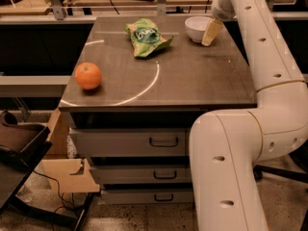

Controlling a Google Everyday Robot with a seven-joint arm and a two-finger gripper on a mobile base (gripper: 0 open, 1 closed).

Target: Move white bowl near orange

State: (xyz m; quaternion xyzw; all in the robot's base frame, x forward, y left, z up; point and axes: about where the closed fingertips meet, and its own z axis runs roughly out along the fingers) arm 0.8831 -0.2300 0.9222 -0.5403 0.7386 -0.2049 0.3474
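Observation:
The white bowl (196, 28) stands at the far right of the brown table top (192, 81). My gripper (211, 33) hangs from the white arm at the bowl's right side, clear of its rim. The orange (88, 75) sits near the table's front left edge, far from the bowl and the gripper.
A green snack bag (146, 37) lies at the back middle of the table, between the bowl and the orange. The table has drawers (163, 142) below. My arm's large white links (231, 167) fill the right side. A cardboard box (67, 170) and a dark cart (19, 143) stand at the lower left.

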